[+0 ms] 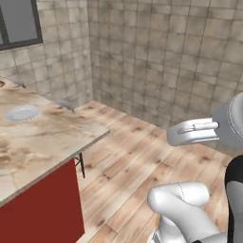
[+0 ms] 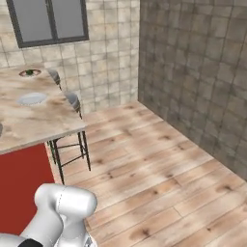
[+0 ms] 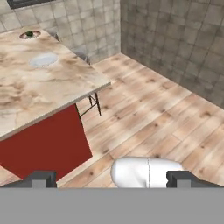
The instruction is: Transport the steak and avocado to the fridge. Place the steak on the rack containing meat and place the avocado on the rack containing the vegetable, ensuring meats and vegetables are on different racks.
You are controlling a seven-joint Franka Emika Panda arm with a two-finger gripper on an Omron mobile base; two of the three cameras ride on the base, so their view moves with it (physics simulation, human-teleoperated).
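Lying far beyond the spread fingers (image 3: 41, 178), the avocado (image 3: 29, 33) rests on a plate.

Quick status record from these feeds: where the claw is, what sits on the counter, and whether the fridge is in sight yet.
claw: open, nothing between the tips, looking down over floor and counter corner
counter: marble top, red side panel
grey plate: empty, on the counter
brown dish: at the counter's far end, holding a dark green item, too small to identify
stool: tucked against the counter's edge
window: on the tiled wall behind the counter
floor: wood planks
fridge: not in these feeds
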